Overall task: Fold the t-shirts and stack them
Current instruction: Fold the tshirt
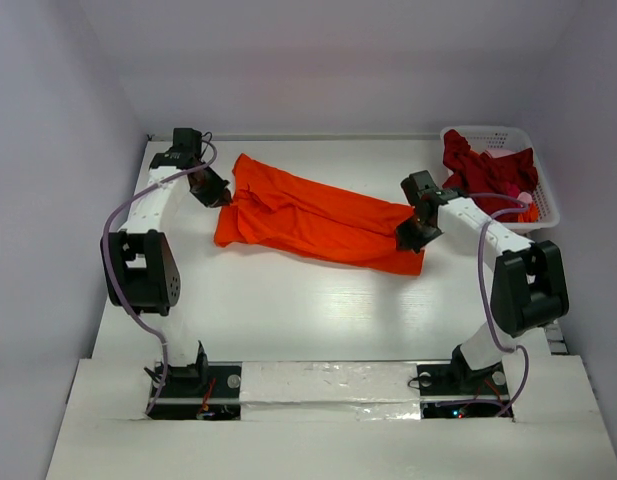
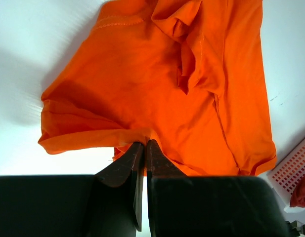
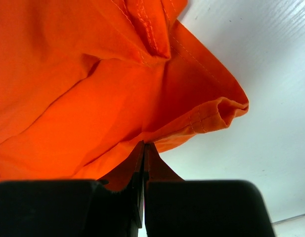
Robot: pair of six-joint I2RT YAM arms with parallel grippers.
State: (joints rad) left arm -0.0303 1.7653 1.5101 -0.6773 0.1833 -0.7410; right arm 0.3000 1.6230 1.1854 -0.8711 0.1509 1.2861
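The bright orange t-shirt (image 1: 308, 220) lies crumpled and stretched across the middle of the table, from back left to near right. My left gripper (image 1: 220, 196) is at its left end, shut on a fold of the cloth; in the left wrist view the gripper (image 2: 145, 142) pinches the orange t-shirt's (image 2: 157, 89) near edge. My right gripper (image 1: 409, 234) is at the shirt's right end, and in the right wrist view the gripper (image 3: 144, 144) is shut on the hem of the orange t-shirt (image 3: 83, 84). The dark red t-shirt (image 1: 478, 165) lies bunched in the basket.
The white lattice basket (image 1: 548, 205) stands at the back right, close behind my right arm; its corner (image 2: 295, 168) shows in the left wrist view. Walls enclose the table on the left, back and right. White table surface (image 1: 308, 310) lies in front of the shirt.
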